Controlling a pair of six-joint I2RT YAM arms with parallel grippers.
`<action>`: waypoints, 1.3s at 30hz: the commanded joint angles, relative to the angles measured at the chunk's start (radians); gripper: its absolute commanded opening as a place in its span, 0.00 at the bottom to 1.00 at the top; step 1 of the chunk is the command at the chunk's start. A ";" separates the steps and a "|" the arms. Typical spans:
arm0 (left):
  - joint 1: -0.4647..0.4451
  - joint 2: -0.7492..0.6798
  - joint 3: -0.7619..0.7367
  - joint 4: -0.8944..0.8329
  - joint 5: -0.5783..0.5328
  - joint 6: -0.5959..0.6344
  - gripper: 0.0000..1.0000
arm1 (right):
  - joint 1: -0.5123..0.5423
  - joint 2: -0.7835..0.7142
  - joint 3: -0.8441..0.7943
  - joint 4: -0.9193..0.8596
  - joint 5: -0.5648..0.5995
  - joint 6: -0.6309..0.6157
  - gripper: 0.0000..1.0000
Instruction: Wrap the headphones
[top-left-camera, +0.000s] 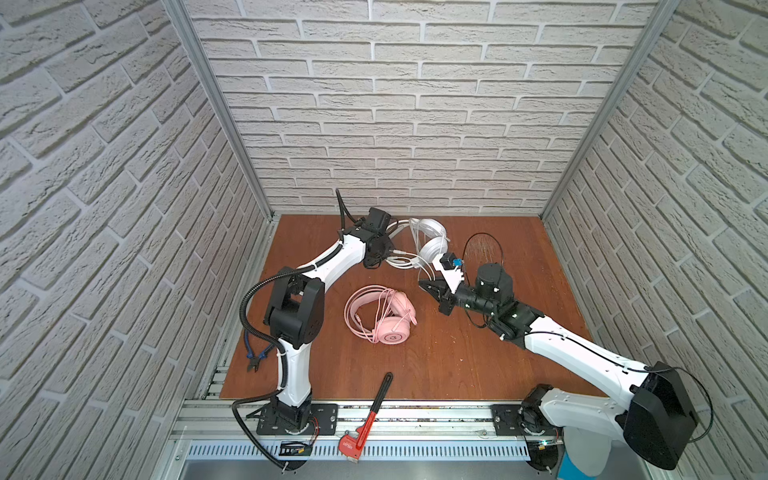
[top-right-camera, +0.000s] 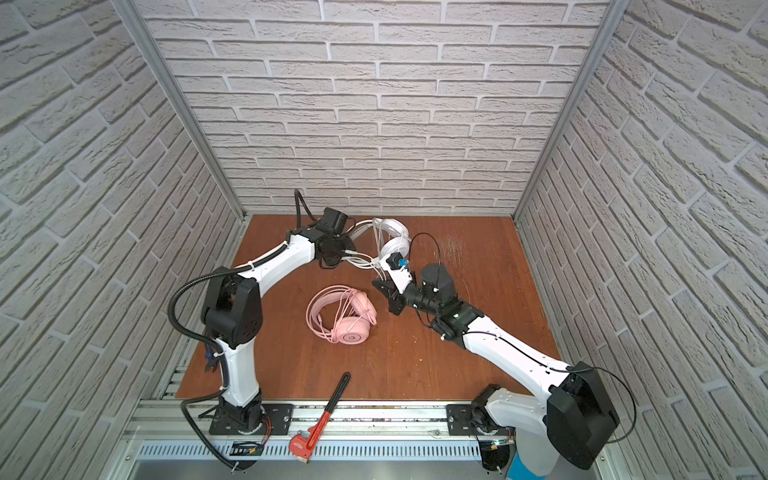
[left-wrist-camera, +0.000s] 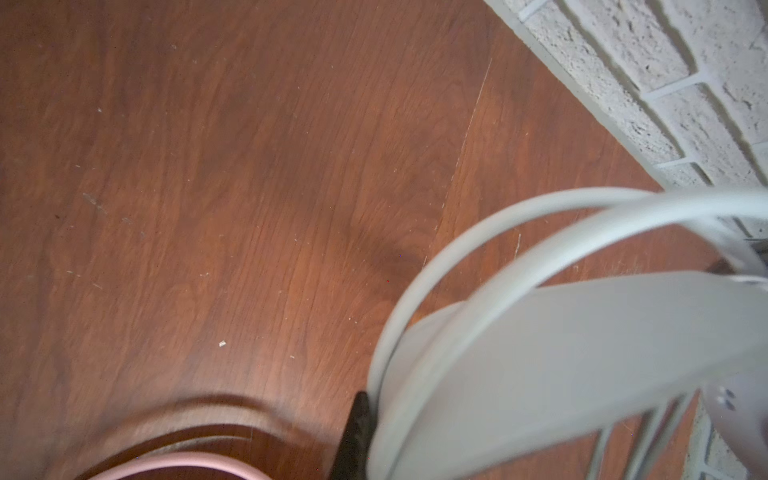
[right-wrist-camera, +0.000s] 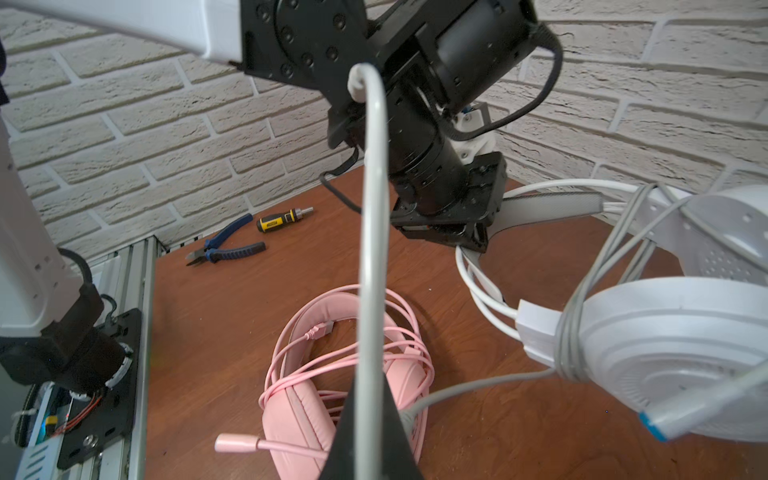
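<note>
The white headphones (top-left-camera: 432, 245) (top-right-camera: 392, 241) are held up off the table at the back. My left gripper (top-left-camera: 384, 249) (top-right-camera: 338, 251) (left-wrist-camera: 370, 440) is shut on their grey-lined headband (left-wrist-camera: 582, 353). Grey-white cable is wound round the white earcup (right-wrist-camera: 665, 353). My right gripper (top-left-camera: 426, 286) (top-right-camera: 380, 284) (right-wrist-camera: 368, 415) is shut on a free length of that white cable (right-wrist-camera: 372, 232), just in front of the earcup. The pink headphones (top-left-camera: 384, 316) (top-right-camera: 345, 313) (right-wrist-camera: 332, 374) lie flat mid-table with their cable looped over them, untouched.
A red-and-black pipe wrench (top-left-camera: 372, 415) (top-right-camera: 324, 417) lies across the table's front edge. Blue pliers (top-left-camera: 255, 357) (right-wrist-camera: 224, 249) and a yellow-black screwdriver (right-wrist-camera: 282, 220) lie by the left wall. Brick walls close in three sides.
</note>
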 joint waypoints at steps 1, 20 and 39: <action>-0.031 -0.017 0.038 0.032 -0.016 0.029 0.00 | -0.021 0.023 0.049 0.062 0.042 0.063 0.07; -0.138 -0.007 0.084 -0.071 -0.041 0.130 0.00 | -0.197 0.290 0.414 -0.258 0.123 0.185 0.08; -0.210 0.003 0.120 -0.149 -0.055 0.160 0.00 | -0.284 0.458 0.617 -0.501 0.127 0.243 0.19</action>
